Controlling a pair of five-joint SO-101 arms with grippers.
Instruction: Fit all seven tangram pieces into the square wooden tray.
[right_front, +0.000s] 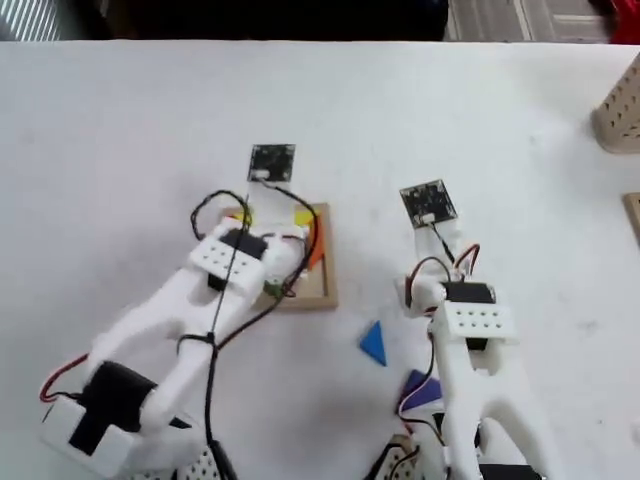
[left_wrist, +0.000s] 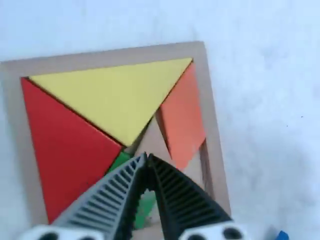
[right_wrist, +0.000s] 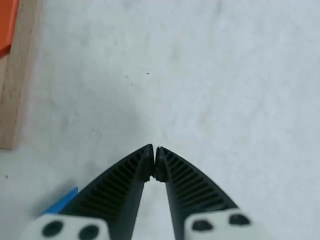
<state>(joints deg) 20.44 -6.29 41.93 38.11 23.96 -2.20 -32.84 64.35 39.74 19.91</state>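
Off the tray's near right corner: the blue triangle (right_front: 374, 343) lies flat on the surface (right_front: 120, 130). It is apart from the tray (right_front: 322, 292), between it and the right arm. The purple piece (right_front: 416, 386) lies farther from the tray, partly under that arm.
Inside the tray: the yellow triangle (left_wrist: 110, 92), red triangle (left_wrist: 65, 150), orange piece (left_wrist: 182, 122) and green piece (left_wrist: 120, 162) are seated. Bare wood shows between the orange and green pieces, toward the corner nearest the blue triangle.
Blue triangle's axis: its longest edge seems to run roughly along the tray's right side, though this is hard to tell.
Nearer arm: the right one. The blue triangle lies on its side of the tray, so the pick looks like its job.
Right hand (right_wrist: 153, 155): the fingers are together and hold nothing, over bare surface off the tray's right side. The blue triangle sits back beside the finger base, on the tray side, so the tips are beyond it. A grasp would need the hand drawn back toward the tray and the fingers parted.
Left hand (left_wrist: 147, 165): the fingers are together and empty, with the tips over the green piece inside the tray. I cannot tell whether they touch it.
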